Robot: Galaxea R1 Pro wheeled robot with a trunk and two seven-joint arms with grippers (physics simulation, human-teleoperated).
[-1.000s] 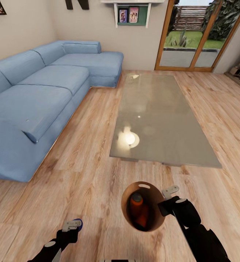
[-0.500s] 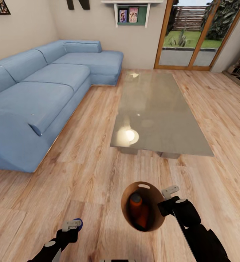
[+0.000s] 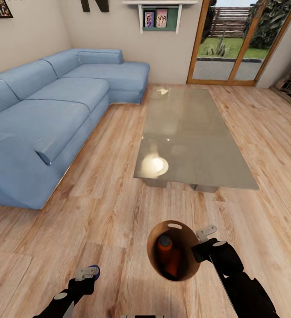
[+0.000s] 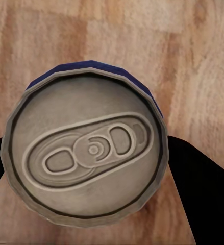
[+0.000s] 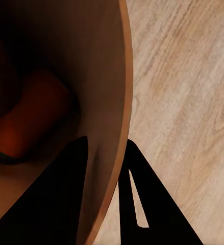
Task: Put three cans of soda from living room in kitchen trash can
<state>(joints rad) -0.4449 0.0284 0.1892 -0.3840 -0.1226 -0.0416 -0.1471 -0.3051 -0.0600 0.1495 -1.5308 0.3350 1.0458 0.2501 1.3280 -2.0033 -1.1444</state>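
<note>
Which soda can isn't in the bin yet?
The dark blue can, clamped in the left gripper. The orange cans already sit inside the trash can that the right gripper holds by its rim.

Matte black arms (image 3: 238, 274), pale grey wrist brackets (image 3: 206, 231).

Nothing readable anywhere: dark wall letters (image 3: 93, 5) cut off by the frame (shapes only), shelf pictures (image 3: 156, 18) too small, can (image 4: 86, 153) lid unmarked.

View pulled back from glass table (image 3: 194, 137) and sofa (image 3: 52, 110), then steady
</note>
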